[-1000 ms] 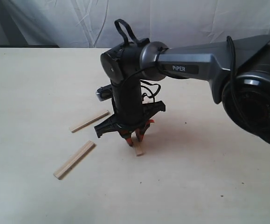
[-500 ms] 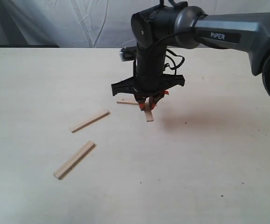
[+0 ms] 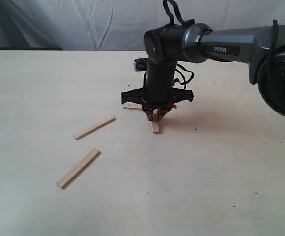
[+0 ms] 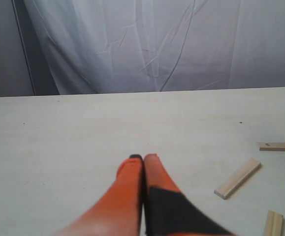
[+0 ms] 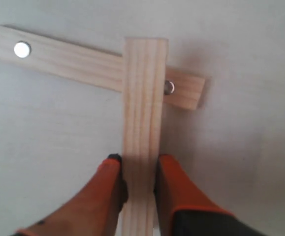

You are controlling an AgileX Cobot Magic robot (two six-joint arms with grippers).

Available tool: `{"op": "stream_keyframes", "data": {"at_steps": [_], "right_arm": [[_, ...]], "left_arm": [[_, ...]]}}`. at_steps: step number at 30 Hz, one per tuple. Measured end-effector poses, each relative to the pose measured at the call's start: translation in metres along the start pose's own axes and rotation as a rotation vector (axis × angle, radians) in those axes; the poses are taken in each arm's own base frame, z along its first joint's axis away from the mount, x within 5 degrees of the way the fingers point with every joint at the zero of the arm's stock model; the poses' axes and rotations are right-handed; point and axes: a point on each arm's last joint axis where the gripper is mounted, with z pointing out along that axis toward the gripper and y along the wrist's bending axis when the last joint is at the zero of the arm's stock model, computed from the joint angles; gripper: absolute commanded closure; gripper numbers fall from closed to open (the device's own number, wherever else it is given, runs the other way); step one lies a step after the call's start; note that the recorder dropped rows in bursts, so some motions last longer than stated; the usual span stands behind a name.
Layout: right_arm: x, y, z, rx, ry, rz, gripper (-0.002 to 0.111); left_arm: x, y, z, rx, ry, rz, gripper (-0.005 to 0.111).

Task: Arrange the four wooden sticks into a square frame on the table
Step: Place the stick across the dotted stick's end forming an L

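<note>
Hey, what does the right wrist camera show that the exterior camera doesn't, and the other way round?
Only the right wrist view: two small round spots on the lower stick, one half covered by the held stick crossing over it. Only the exterior view: a near loose stick and a far loose stick lying apart on the table. Both: the right claw gripping the held stick.

On the table (image 3: 221,172), the top stick (image 3: 155,127) crosses one end of the holed stick (image 3: 131,106). Well left of them lie the third stick (image 3: 94,127) and, before it, the fourth stick (image 3: 78,168).
</note>
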Motion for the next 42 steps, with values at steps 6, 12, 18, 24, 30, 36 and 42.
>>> {"op": "stream_keyframes", "data": {"at_steps": [6,12,18,24,30,36,42], "right_arm": [[-0.0001,-0.0019,0.0075,0.020,0.006,0.017,0.108],[-0.0003,-0.0024,0.0075,0.025,0.003,0.025,0.108],[-0.0004,-0.0025,0.0075,0.026,0.002,0.029,0.108],[-0.0005,-0.0026,0.0075,0.027,0.001,0.032,0.108],[-0.0005,-0.0026,0.0075,0.027,0.001,0.032,0.108],[-0.0005,-0.0026,0.0075,0.027,0.001,0.037,0.108],[-0.0005,-0.0026,0.0075,0.027,0.001,0.037,0.108]], "left_arm": [[0.0000,0.0000,0.0000,0.000,0.000,0.000,0.107],[0.0000,0.0000,0.0000,0.000,0.000,0.000,0.107],[0.0000,0.0000,0.0000,0.000,0.000,0.000,0.107],[0.0000,0.0000,0.0000,0.000,0.000,0.000,0.107],[0.0000,0.0000,0.0000,0.000,0.000,0.000,0.107],[0.0000,0.0000,0.0000,0.000,0.000,0.000,0.107],[0.0000,0.0000,0.0000,0.000,0.000,0.000,0.107]]}}
